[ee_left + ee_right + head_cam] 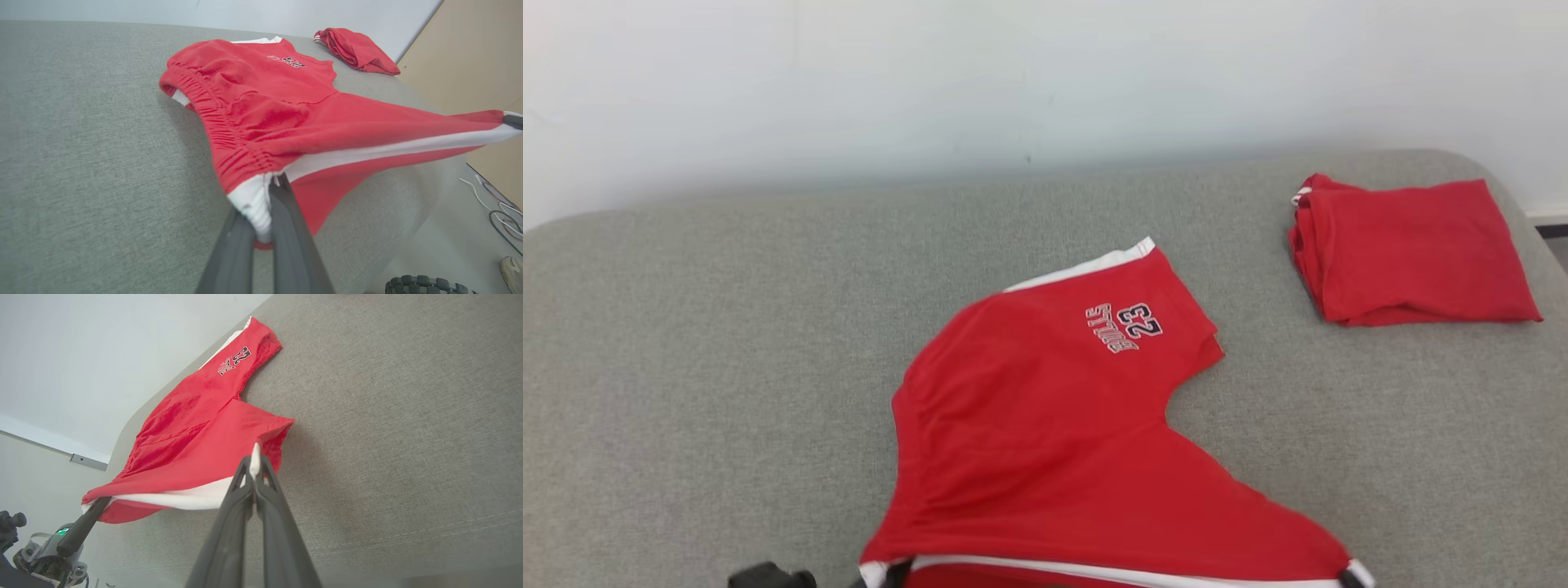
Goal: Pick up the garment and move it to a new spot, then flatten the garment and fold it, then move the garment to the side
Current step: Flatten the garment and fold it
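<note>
Grey cushion: your L gripper & R gripper each clamp red Bulls shorts, frame bottom, edge taut, prob. to flatten.

Red shorts partly spread on couch

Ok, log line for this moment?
left gripper, right gripper: shut on red shorts | near edge taut between them | folded red garment: far right
</note>
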Tool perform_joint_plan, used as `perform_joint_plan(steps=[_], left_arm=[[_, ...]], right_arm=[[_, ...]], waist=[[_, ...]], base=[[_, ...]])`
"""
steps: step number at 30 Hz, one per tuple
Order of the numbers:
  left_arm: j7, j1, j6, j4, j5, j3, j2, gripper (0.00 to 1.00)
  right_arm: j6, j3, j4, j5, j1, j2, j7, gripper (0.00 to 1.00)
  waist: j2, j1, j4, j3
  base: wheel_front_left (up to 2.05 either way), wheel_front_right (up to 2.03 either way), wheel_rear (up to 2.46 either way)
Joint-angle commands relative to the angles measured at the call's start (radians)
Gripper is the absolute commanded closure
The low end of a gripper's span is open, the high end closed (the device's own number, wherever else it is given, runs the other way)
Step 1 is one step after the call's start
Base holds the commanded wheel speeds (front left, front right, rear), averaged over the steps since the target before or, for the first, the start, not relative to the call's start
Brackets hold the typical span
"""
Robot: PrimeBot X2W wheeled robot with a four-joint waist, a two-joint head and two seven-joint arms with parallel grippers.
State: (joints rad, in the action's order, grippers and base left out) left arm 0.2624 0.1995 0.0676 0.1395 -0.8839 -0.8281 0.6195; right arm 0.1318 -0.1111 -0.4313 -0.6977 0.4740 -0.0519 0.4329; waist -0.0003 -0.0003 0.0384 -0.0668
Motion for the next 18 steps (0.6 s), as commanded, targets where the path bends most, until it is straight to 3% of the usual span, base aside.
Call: perform_joint_plan(steps=[1,9,18], left_arm=[[0.003,-0.015,-0.005,-0.002,0.005,0.005,0.0,1.0],[0.003,-0.025,0.018,-0.046,0.037,0.024,-0.075,1.0],[0.003,0.111,0.053,0.032,0.083,0.126,-0.195,1.0]], right_arm=[[-0.002,-0.012,-0.004,-0.012,0.003,0.001,-0.011,1.0],[-0.002,-0.122,0.027,0.036,-0.129,0.0,0.019,1.0],[-0.002,-0.071,0.294,0.121,-0.519,-0.138,0.045,1.0]], waist=[[0.0003,0.0003,-0.002,0.017],[0.0003,0.0003,-0.039,0.021],[0.0003,0.0003,-0.111,-0.043]], base=[[0.0,0.0,0.0],[0.0,0.0,0.0],[0.0,0.0,0.0]])
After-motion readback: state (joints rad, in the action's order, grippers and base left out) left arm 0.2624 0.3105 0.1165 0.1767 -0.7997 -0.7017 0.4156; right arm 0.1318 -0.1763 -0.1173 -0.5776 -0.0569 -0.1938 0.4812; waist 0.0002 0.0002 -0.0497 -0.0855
